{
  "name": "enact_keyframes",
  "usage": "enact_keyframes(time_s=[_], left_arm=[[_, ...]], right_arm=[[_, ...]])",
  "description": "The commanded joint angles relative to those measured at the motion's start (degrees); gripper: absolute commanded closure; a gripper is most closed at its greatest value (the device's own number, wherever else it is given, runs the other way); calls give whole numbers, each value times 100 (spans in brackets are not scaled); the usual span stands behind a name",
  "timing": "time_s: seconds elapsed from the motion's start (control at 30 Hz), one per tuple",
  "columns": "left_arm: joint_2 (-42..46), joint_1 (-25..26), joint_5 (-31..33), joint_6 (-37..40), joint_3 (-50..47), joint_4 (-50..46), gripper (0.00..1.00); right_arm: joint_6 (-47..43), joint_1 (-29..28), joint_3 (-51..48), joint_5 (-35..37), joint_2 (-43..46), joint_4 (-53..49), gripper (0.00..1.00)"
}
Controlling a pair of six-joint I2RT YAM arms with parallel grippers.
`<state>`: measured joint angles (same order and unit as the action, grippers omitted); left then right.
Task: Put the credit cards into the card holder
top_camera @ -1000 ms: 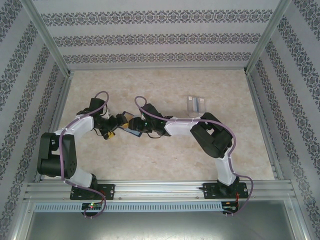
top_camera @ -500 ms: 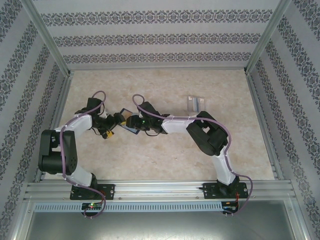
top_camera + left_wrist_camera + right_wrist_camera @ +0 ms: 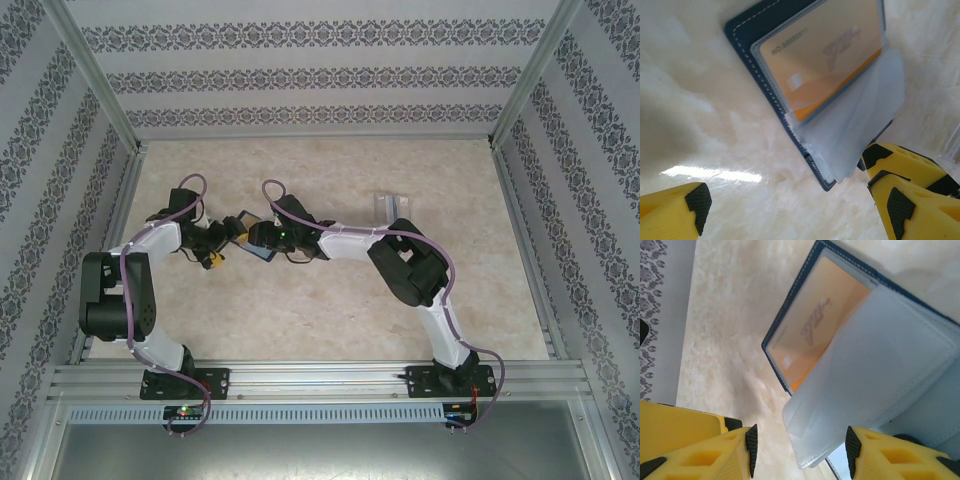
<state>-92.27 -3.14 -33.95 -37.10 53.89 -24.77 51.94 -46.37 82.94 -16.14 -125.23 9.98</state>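
Card holder point(image 3: 742, 30) farther left than before.

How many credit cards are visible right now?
1: the orange card sits inside the open card holder. Others may be hidden under the loose sleeves.

Holder: dark navy folding card holder point(image 3: 742, 40) lies on the pale stone bench point(image 3: 710, 120).
Card: orange-yellow plastic credit card point(image 3: 825, 50) sits in it.
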Motion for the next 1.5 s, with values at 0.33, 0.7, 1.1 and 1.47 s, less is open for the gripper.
enact_keyframes(time_s=[0.33,0.7,1.1,1.47], left_arm=[[-118,-205,-230,-61,409,56,7],[-599,-162,862,307,1059,-118,9],[-2199,75,921,944,2587,-107,10],[-2120,372,-665,252,1556,1116,15]], right_arm=[[-167,12,604,-369,-287,367,48],[-576,418,-637,151,820,81,48],[-870,485,-1508,351,1488,-139,47],[-919,743,-2053,444,2091,-143,48]])
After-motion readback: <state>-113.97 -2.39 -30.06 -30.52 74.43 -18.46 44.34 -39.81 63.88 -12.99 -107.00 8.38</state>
